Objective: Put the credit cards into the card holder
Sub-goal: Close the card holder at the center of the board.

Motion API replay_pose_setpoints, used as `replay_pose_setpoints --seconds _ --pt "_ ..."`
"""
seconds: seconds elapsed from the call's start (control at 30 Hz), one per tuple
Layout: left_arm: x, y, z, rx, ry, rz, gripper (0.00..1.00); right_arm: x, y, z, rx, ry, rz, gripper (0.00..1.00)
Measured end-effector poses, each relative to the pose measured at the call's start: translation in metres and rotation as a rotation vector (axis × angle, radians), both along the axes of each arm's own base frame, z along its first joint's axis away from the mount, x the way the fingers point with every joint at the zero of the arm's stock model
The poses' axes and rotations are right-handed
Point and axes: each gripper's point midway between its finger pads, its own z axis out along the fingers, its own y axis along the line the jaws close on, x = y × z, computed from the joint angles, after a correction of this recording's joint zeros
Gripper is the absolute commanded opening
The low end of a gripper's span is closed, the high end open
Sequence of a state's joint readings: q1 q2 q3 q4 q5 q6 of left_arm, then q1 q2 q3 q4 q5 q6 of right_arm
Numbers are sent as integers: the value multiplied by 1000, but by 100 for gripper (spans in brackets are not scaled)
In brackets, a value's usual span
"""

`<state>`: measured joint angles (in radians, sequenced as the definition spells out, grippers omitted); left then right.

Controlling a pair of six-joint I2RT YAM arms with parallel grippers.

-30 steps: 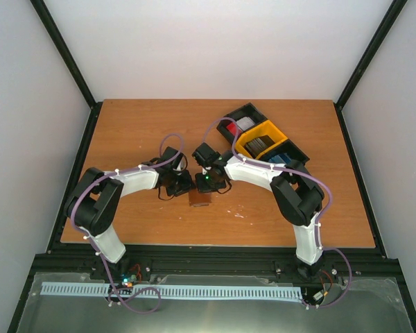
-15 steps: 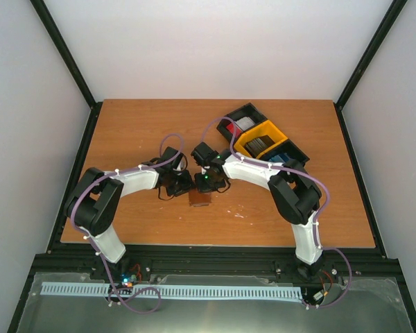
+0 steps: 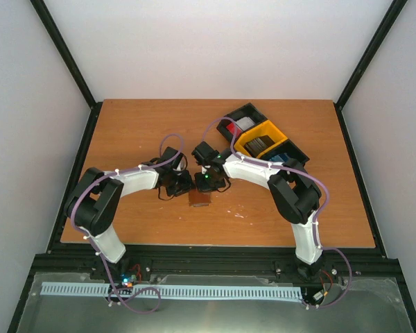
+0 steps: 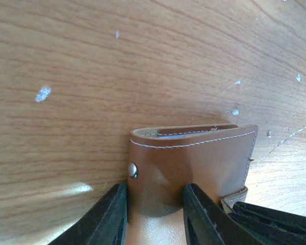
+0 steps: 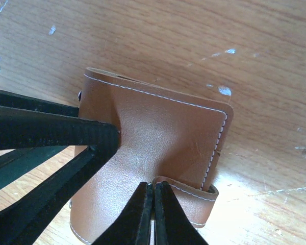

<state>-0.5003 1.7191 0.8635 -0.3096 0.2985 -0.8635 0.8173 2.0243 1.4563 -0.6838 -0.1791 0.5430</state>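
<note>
The brown leather card holder (image 3: pixel 200 199) lies folded on the table between both arms. In the left wrist view my left gripper (image 4: pixel 155 191) is partly open on the card holder (image 4: pixel 194 158) beside its metal snap (image 4: pixel 133 170), and the leather dents between the fingers. My right gripper (image 5: pixel 154 185) is shut, its tips touching the end of the tab clasp (image 5: pixel 191 196) on the card holder (image 5: pixel 158 127). I cannot tell if it pinches the tab. The credit cards sit in the tray: red/white (image 3: pixel 244 125), grey (image 3: pixel 260 144), blue (image 3: pixel 281 158).
The black-and-yellow three-compartment tray (image 3: pixel 244 148) stands at the back right, behind the right arm. Bare wooden table (image 3: pixel 139 125) surrounds the card holder. Black frame rails (image 3: pixel 76 173) border the table.
</note>
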Motion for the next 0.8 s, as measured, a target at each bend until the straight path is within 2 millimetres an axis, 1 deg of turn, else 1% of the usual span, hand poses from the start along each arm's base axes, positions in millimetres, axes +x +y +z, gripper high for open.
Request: replay_pose_setpoints --seconds 0.1,0.47,0.53,0.6,0.63,0.67,0.73,0.8 --pt "0 0 0 0 0 0 29 0 0 0 0 1 0 3" --pt "0 1 -1 0 2 2 27 1 3 -3 -1 21 -17 3" --pt "-1 1 -1 -1 2 2 27 2 4 -3 0 22 -23 6" --pt "-1 1 -1 -1 2 2 27 5 8 -5 10 17 -27 6" --pt "0 1 -1 -2 1 2 27 6 12 -9 20 15 -24 5" --pt "-1 1 -2 -4 3 2 27 7 16 -9 25 8 -20 4" --pt "-1 1 -2 -7 4 2 27 7 16 -9 24 5 -23 3" --pt "-1 1 -2 -7 5 3 27 7 16 -9 25 5 -28 4"
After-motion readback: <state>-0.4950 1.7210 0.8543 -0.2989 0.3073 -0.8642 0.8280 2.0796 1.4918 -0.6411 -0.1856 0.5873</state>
